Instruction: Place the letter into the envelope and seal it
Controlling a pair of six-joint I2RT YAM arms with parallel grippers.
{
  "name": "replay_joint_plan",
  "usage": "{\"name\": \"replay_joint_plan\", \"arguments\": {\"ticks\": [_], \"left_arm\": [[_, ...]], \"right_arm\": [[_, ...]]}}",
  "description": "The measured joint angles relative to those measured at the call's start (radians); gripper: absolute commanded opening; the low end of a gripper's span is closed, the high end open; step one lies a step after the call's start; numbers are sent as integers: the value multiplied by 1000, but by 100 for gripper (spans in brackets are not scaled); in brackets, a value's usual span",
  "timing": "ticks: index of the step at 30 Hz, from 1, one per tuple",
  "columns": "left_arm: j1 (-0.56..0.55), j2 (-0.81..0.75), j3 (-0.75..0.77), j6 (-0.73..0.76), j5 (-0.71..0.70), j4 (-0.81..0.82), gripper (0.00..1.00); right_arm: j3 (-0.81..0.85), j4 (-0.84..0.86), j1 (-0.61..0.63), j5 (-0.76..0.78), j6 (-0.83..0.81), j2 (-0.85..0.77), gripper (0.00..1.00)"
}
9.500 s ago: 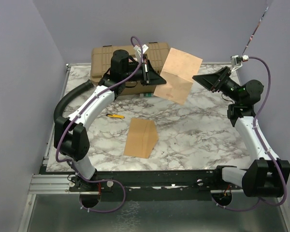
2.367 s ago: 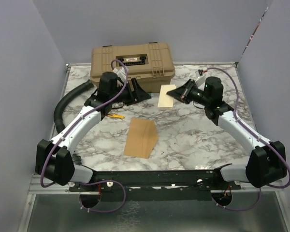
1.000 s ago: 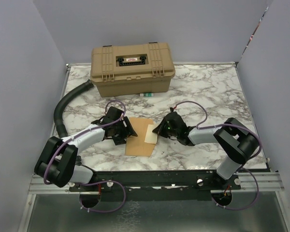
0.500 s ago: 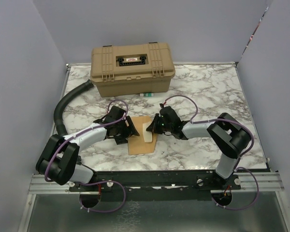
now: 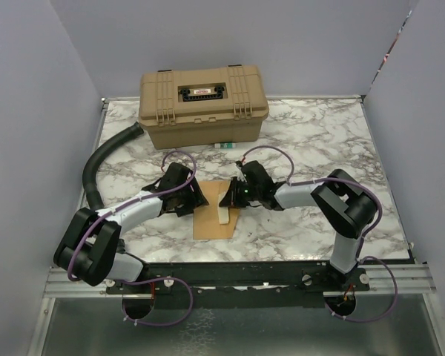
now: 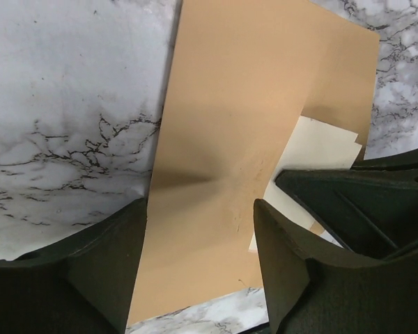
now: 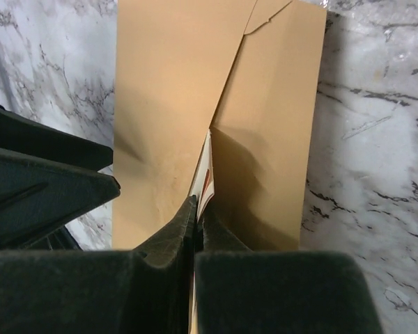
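Observation:
The kraft-brown envelope lies flat on the marble table near its front edge, and it fills the middle of both wrist views. My right gripper is shut on the pale letter, which stands edge-on against the envelope's opening where a raised layer lifts off. In the left wrist view the letter pokes out from under that brown layer. My left gripper hangs open over the envelope's left part, fingers apart above the paper.
A big tan plastic case stands at the back of the table. A black hose curves along the left side. A small white and green object lies just in front of the case. Purple walls close in on both sides.
My right gripper has taken the letter from the left one and brought it down to the envelope's opening. The left gripper has moved far down and its fingers have opened.

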Motion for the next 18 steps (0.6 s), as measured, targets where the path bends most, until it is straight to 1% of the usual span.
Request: {"name": "replay_joint_plan", "arguments": {"ticks": [2, 4, 6, 9, 13, 14, 16, 17, 18], "left_arm": [[0, -1, -6, -2, -4, 16, 64], [0, -3, -11, -7, -11, 30, 61], [-1, -4, -15, -11, -25, 35, 60], [-4, -6, -20, -18, -40, 37, 60], [-6, -6, -21, -20, -46, 37, 58], [-6, -5, -21, -20, -46, 38, 58], [-6, -2, -20, -19, -46, 37, 58], [-6, 0, -18, -19, -46, 37, 58], [-6, 2, -16, -18, -46, 37, 58]], "right_arm": [[32, -61, -6, 4, 2, 0, 24], [57, -112, -12, 14, 6, -5, 33], [74, -172, -18, 37, 3, -25, 38], [103, -283, -25, 72, -5, -59, 40], [168, -406, -26, 94, -8, -60, 43], [178, -422, -28, 96, -8, -60, 47], [201, -475, -30, 108, -10, -59, 60], [215, -504, -30, 119, -13, -57, 65], [228, -528, -30, 129, -18, -56, 66]]}}
